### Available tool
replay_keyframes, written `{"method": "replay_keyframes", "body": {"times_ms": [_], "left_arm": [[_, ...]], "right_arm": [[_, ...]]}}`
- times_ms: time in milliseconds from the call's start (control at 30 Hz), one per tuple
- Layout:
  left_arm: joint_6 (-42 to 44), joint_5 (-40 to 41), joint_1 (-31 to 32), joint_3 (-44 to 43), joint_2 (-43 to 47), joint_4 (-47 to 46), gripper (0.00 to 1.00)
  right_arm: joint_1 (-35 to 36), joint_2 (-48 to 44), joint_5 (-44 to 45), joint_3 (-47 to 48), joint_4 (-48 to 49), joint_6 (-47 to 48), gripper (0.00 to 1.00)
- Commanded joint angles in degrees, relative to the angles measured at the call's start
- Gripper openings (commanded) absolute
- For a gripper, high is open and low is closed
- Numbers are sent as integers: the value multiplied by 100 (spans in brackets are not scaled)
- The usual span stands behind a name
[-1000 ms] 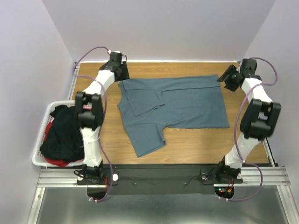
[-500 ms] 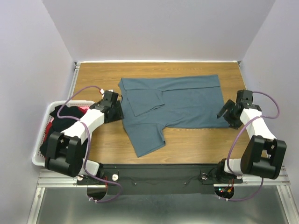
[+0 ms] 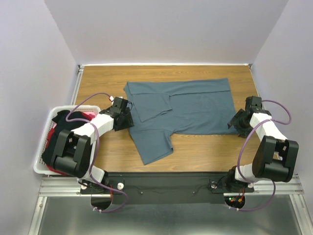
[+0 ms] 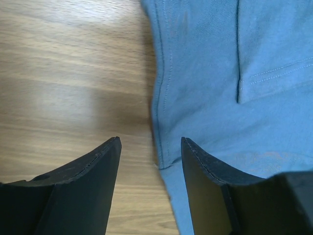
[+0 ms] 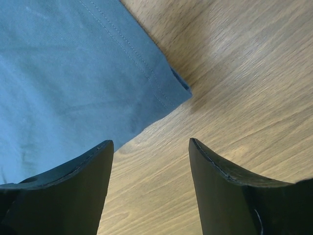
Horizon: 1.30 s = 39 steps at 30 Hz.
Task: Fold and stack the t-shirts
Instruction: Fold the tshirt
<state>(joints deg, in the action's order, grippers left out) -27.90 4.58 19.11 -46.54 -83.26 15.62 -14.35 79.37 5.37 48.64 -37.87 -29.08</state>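
Slate-blue t-shirt lies spread flat on the desk, one sleeve folded in. Left hand sits low at its left edge, fingers spread wide, gripping nothing. Right hand, equally wide and empty, hovers by the near right hem corner.

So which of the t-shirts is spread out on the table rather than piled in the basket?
The slate blue-grey t-shirt, spread on the wooden table; the black t-shirt and red-pink t-shirt are bundled in the white basket at the left.
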Motion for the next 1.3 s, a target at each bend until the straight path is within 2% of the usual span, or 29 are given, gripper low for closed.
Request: {"method": "replay_keyframes", "body": {"times_ms": [0,267,733,967,1267], "left_arm": [[-93,-54,101,-4,-199,-182,62],[-128,60,356,75,-331,46,53],[-40,324,347,268,-164,187,35],[4,236,347,339,-155,91,31],[39,149,356,339,-173,47,31]], "right_arm": [[-59,-27,96,66,218,-159,69],[-77,-177,307,75,201,-142,69],[-112,-54,403,-232,306,-273,68],[-121,148,404,-233,543,-440,65],[-121,342,430,5,579,-555,64]]}}
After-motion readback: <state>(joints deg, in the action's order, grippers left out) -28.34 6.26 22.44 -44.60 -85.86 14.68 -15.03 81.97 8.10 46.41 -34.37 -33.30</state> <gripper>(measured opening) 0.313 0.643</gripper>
